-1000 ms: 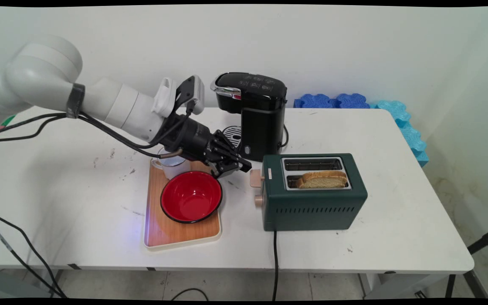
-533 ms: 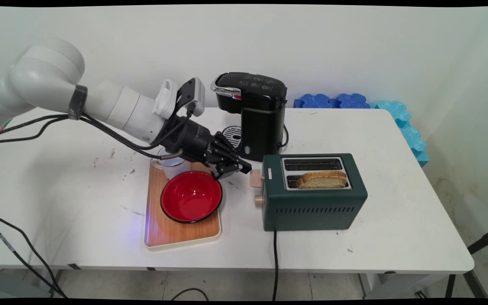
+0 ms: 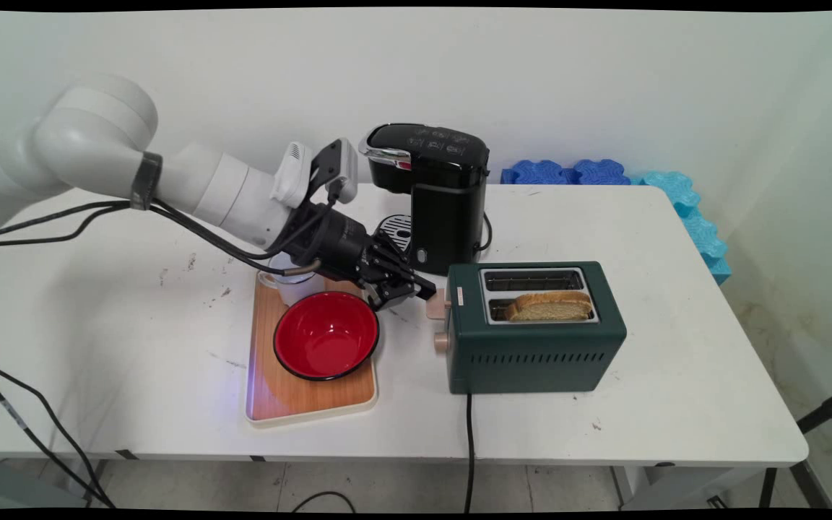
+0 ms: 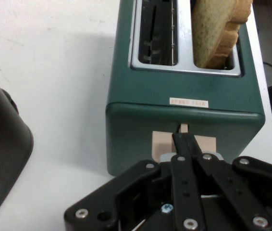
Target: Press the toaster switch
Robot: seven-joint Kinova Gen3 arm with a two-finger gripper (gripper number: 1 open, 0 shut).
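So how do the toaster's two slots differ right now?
The far slot is empty, its wire guides bare in the hand view; the near slot holds a bread slice standing upright and sticking out above the toaster. Both are the same long shape, side by side in one metal top plate.

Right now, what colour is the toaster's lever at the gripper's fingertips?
Pale beige. The toaster's lever, on the dark green toaster, shows best in the hand view, right at the gripper.

A white rounded arm [image 3: 192, 189] with hanging black cables [image 3: 192, 227] ends in a black screw-studded gripper [image 3: 416, 289].
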